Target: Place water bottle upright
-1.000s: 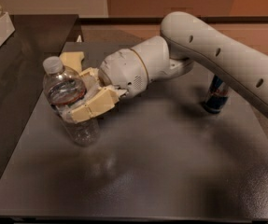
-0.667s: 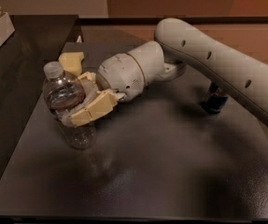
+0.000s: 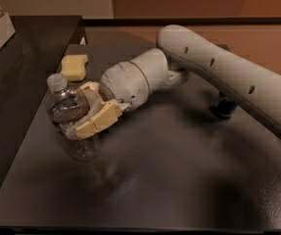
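The water bottle (image 3: 71,119) is a small clear ribbed bottle with a white cap and a red-edged label band. It stands nearly upright, tilted slightly left, at the left of the dark grey table (image 3: 169,180), its base at or just above the surface. My gripper (image 3: 87,112) reaches in from the right and is opening around the bottle's middle. One tan finger (image 3: 98,123) crosses the bottle's front and the other sits behind it.
A yellow sponge (image 3: 74,66) lies behind the bottle at the table's back left. A blue-and-silver drink can (image 3: 223,106) stands at the right, mostly hidden behind my arm (image 3: 218,72). A second dark table (image 3: 17,62) adjoins on the left.
My gripper has moved the bottle a little down and toward the front of the table. The bottle stays near upright.
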Robot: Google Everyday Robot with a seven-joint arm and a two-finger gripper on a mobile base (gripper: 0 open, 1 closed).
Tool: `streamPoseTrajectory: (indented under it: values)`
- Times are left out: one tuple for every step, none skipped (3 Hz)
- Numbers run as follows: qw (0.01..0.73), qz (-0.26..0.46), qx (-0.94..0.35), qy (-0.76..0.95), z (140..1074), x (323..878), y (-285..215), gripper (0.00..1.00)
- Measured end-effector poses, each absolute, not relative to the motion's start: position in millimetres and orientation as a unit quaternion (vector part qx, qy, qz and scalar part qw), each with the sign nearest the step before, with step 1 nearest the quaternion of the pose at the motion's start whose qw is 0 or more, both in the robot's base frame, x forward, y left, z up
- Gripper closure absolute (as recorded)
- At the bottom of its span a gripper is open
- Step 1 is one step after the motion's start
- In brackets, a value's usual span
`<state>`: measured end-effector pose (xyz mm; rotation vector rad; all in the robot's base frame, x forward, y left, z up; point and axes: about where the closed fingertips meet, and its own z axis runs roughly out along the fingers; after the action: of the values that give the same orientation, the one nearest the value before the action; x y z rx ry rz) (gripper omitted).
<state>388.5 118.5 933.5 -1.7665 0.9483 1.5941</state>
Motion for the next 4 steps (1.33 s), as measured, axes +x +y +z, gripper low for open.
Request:
streamPoseTrajectory:
  values:
    - [0.283, 0.594, -0.667, 0.349, 929, 386, 119, 0.59]
    - [0.279, 0.593, -0.668, 0.353, 923, 386, 118, 0.35]
    - [0.274, 0.594, -0.663, 0.363, 918, 388, 116, 0.13]
    - [0.27, 0.595, -0.66, 0.371, 914, 390, 115, 0.0]
